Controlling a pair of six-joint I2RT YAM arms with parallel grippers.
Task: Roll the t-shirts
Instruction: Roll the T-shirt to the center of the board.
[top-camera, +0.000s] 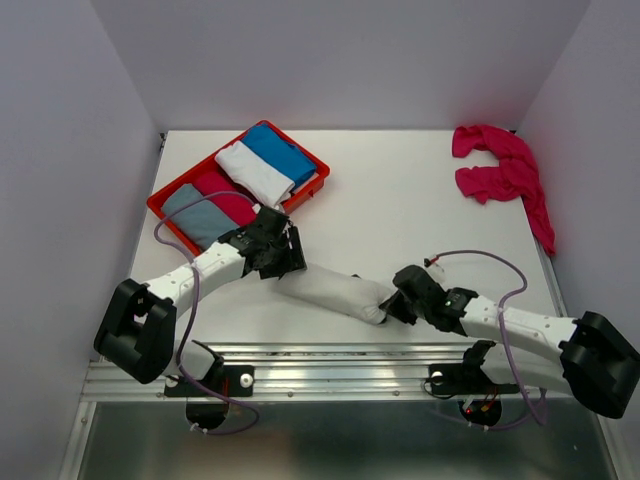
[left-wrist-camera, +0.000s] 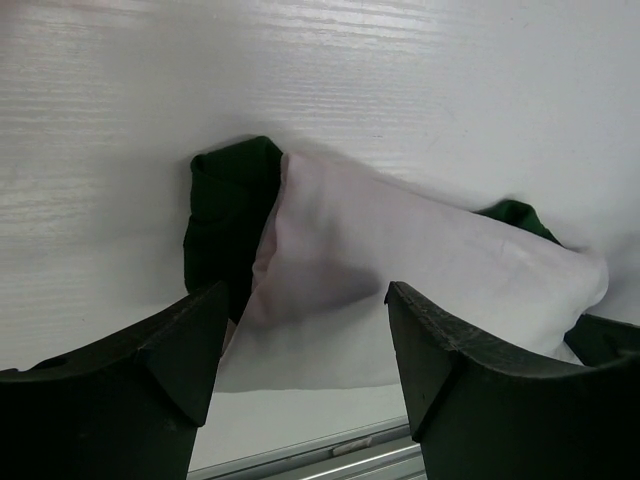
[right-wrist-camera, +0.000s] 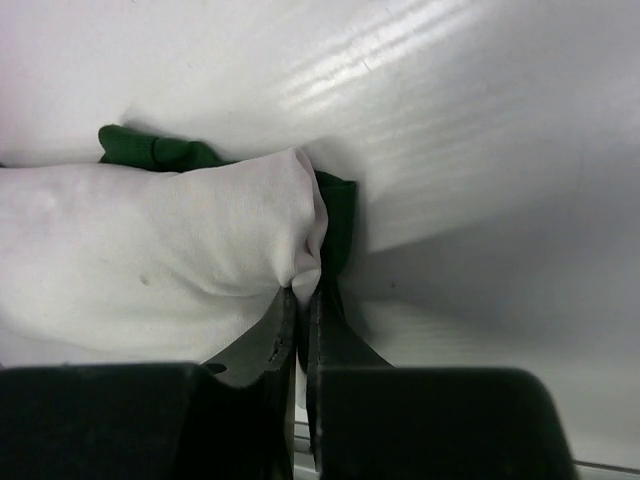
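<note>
The cream-white t-shirt (top-camera: 335, 292) lies as a long roll on the table (top-camera: 400, 200), near its front edge. It runs aslant between the two arms, its left end farther back and its right end nearer the front.

The left fingers (top-camera: 283, 255) stand apart at the roll's left end. In the left wrist view the two dark fingers (left-wrist-camera: 190, 350) frame the gap, and the white cloth (left-wrist-camera: 400, 270) fills the space between and beyond their tips. A dark green fold (left-wrist-camera: 225, 210) bunches at the side by the left-hand finger. Whether either finger presses on the cloth I cannot tell; nothing looks squeezed there.

The right fingers (top-camera: 393, 305) are at the roll's right end and are together. In the right wrist view the fingers (right-wrist-camera: 285, 330) meet with only a thin slit between them, and a pinch of the white cloth (right-wrist-camera: 150, 250) is caught at their tips. The rest of the roll spreads to the left of them. Dark green cloth (right-wrist-camera: 150, 148) shows behind the roll and again just past its end, above the fingertips.

A pink t-shirt (top-camera: 500, 172) lies crumpled in the far right corner of the table, well apart from both arms. A red tray (top-camera: 158, 206) sits at the far left, just behind the left fingers, holding folded cloths (top-camera: 265, 165) in blue, white, grey and magenta
</note>
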